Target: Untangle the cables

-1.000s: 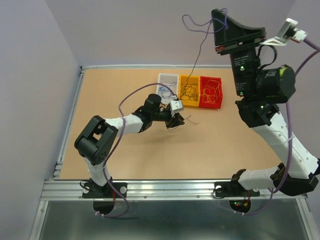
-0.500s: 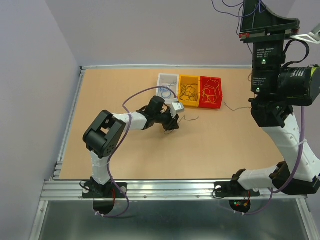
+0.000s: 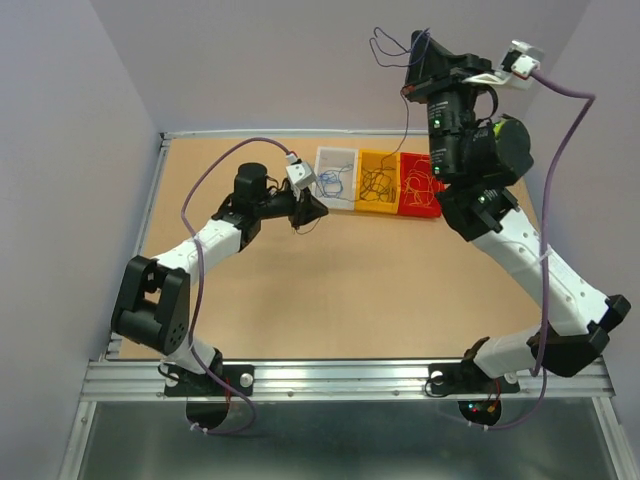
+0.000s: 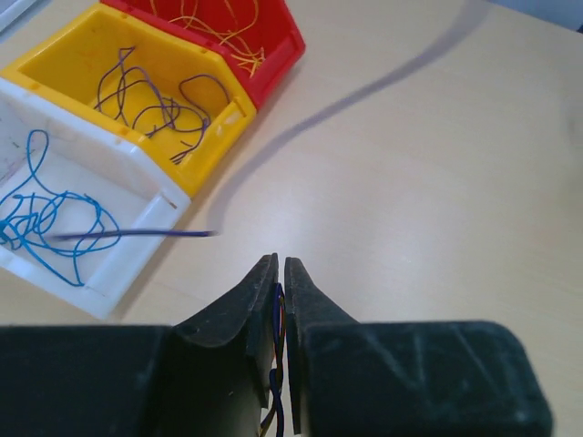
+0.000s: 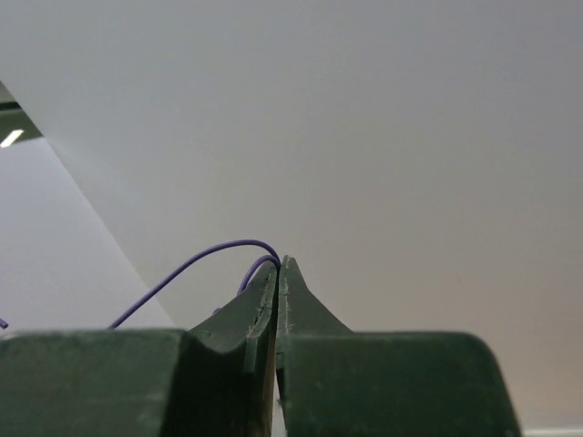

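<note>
My left gripper hovers low over the table just in front of the white bin, shut on thin blue and orange cable strands pinched between its jaws. My right gripper is raised high above the bins, shut on a dark purple cable. That cable loops out to the left of the jaws and trails down toward the bins. In the right wrist view only the wall shows behind the gripper. A blurred purple strand crosses in front of the white bin.
Three bins stand in a row at the back of the table. The white bin holds blue cables, the yellow bin dark ones, the red bin yellow-orange ones. A metal rail runs along the near table edge.
My left arm has swung left from mid-table to the front of the white bin, its jaws closing on strands. The right arm swung about overhead, carrying the purple cable.
</note>
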`<action>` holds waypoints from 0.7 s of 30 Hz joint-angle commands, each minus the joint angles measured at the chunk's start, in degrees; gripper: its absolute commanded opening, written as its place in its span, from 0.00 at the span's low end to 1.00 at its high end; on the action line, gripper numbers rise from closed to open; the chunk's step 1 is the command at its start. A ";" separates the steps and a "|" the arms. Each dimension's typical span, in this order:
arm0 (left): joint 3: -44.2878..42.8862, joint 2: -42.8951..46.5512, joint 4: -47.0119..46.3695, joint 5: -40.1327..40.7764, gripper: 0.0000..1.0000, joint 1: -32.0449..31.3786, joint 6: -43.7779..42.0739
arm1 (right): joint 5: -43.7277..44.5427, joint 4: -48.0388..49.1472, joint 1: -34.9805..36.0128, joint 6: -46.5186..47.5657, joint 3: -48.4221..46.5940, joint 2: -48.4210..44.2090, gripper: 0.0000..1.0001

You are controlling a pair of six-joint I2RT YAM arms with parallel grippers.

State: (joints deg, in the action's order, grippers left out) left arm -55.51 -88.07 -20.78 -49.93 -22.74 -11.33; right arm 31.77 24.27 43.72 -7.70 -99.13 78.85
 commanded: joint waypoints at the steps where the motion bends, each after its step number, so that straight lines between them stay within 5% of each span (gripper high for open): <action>1: 2.33 6.42 -3.22 -4.56 0.19 -1.08 1.49 | 1.28 4.11 -2.76 0.51 0.69 2.44 0.01; 12: 5.40 13.72 -5.59 5.10 0.14 0.77 3.77 | -6.36 4.47 -14.62 -9.43 1.66 12.73 0.01; 21: 5.76 14.42 -6.38 6.43 0.14 1.56 4.65 | -7.95 8.42 -16.92 -13.30 8.42 17.30 0.01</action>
State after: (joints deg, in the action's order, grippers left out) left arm -50.28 -75.90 -24.18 -43.92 -21.21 -7.51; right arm 24.93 26.76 26.79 -18.79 -93.03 95.72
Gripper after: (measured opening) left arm 0.152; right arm 0.022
